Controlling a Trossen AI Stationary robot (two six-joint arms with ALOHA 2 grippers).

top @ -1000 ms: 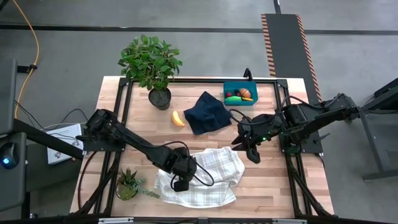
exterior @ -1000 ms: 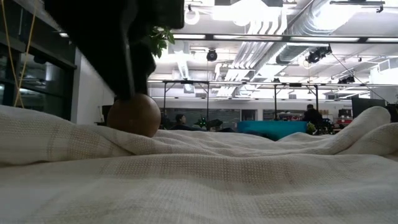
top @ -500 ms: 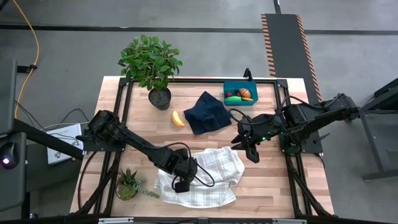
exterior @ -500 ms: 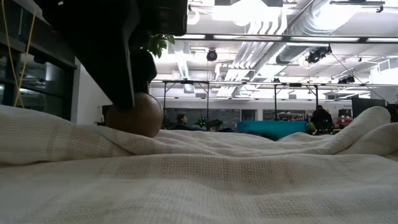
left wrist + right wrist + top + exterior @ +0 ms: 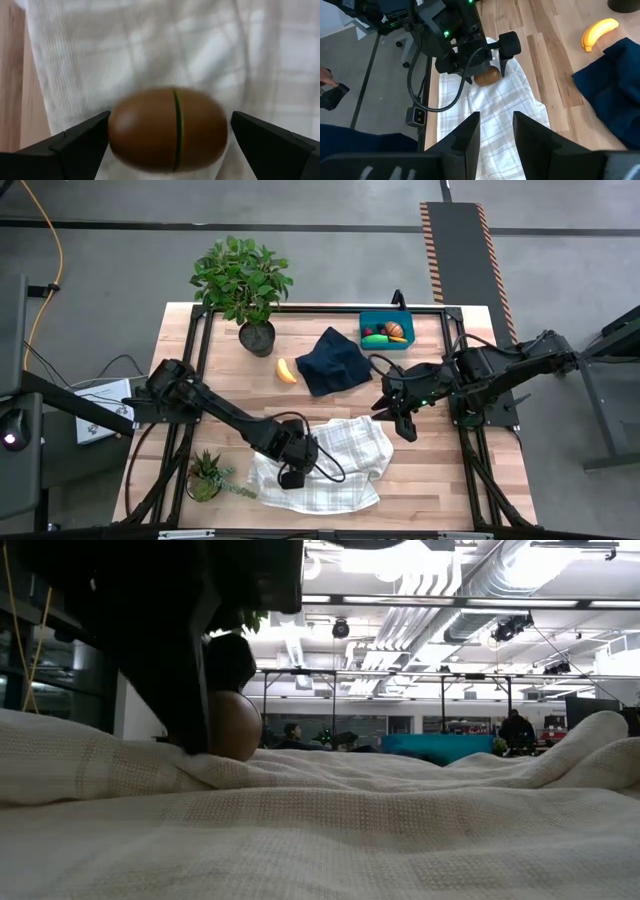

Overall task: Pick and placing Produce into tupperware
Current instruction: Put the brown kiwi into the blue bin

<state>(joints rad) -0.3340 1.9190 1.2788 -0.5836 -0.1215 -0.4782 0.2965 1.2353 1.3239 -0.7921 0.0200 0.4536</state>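
Observation:
A brown oval kiwi piece [image 5: 167, 130] lies on a white checked cloth [image 5: 335, 460] near the table's front. My left gripper [image 5: 170, 125] is open and down over it from above, one finger at each end; the right wrist view shows it too [image 5: 492, 60]. My right gripper [image 5: 405, 420] hovers open and holding nothing over the table's right middle. The teal tupperware [image 5: 364, 330] stands at the far right edge with green, orange and red pieces inside. The yellow banana [image 5: 286, 370] lies on bare wood. My left gripper comes at the kiwi from above, pointing down, with its fingers across the kiwi's length. One finger [image 5: 92, 135] lies against the kiwi's end [image 5: 114, 131]; the other finger [image 5: 250, 132] stands a small gap off. The kiwi rests on the white cloth.
A crumpled navy cloth [image 5: 335, 360] lies between the banana and the tupperware. A large potted plant [image 5: 245, 285] stands at the far edge and a small one [image 5: 205, 475] at the near left corner. Bare wood shows on the right side.
My left gripper has come down over the kiwi, so its fingers now stand at the kiwi's two ends instead of above it. The kiwi has stayed on the cloth.

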